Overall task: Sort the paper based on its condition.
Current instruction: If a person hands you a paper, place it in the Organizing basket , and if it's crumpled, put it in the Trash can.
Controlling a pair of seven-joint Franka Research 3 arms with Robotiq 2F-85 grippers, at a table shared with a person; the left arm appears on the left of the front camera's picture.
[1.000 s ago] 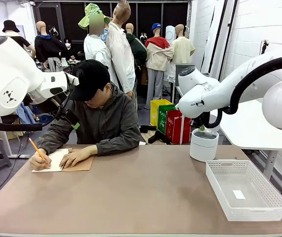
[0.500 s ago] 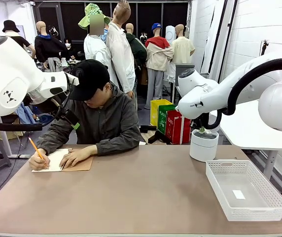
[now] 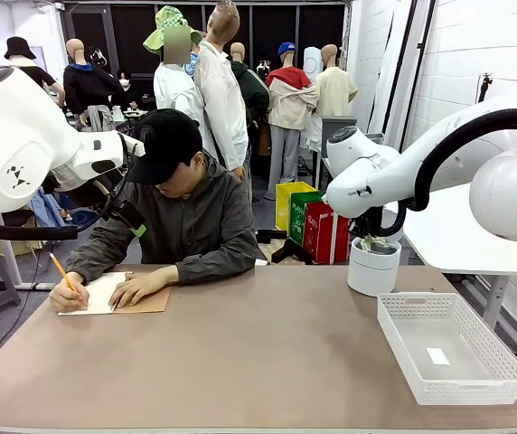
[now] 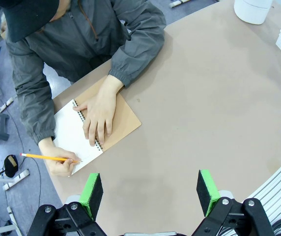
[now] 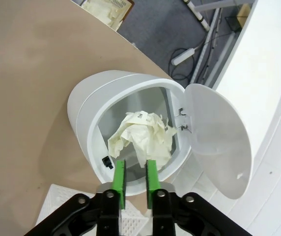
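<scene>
Crumpled paper [image 5: 139,135] lay in the bin [image 5: 81,108] dead ahead of the right fingers [image 5: 120,172], barely parted, grip impossible to tell; left fingers [image 4: 92,194] hung released, nearer the person's flat sheet [image 4: 69,132].

Pretty standard rig: glossy white rounded shells are seen on the left arm [image 3: 14,136] and right arm [image 3: 385,176], with a thick black hose [image 3: 462,127] run along the right one. The black left gripper [image 4: 149,174] and right gripper [image 5: 135,164] are dotted with silver screws and tipped with green pads. A black cap [image 3: 166,140] and grey jacket [image 3: 204,226] are worn by the person [image 3: 186,217].
</scene>
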